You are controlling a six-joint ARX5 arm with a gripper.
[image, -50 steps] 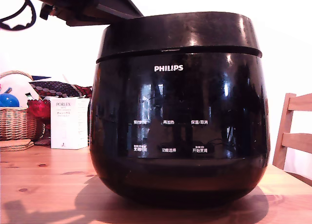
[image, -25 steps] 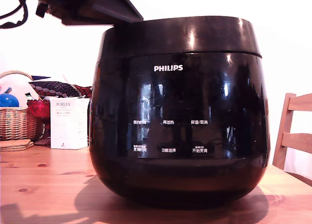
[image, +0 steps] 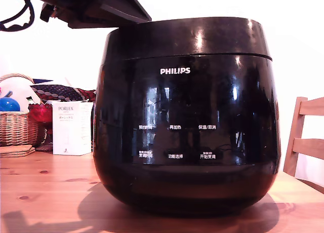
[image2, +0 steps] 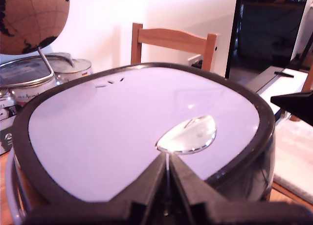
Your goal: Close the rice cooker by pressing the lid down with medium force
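- Centrally, the rice cooker stands on the wooden table.
- Its lid sits down flush.
- The gripper, fingers pressed together and empty, seemingly presses on the lid's top.

You've got the rice cooker sitting upright on the wooden table, close to its front edge, a big glossy black rounded pot with the white PHILIPS logo and rows of white Chinese button labels facing you. The lid is down flat on the body, only a thin seam showing. Its top gleams pale with an oval silver button.
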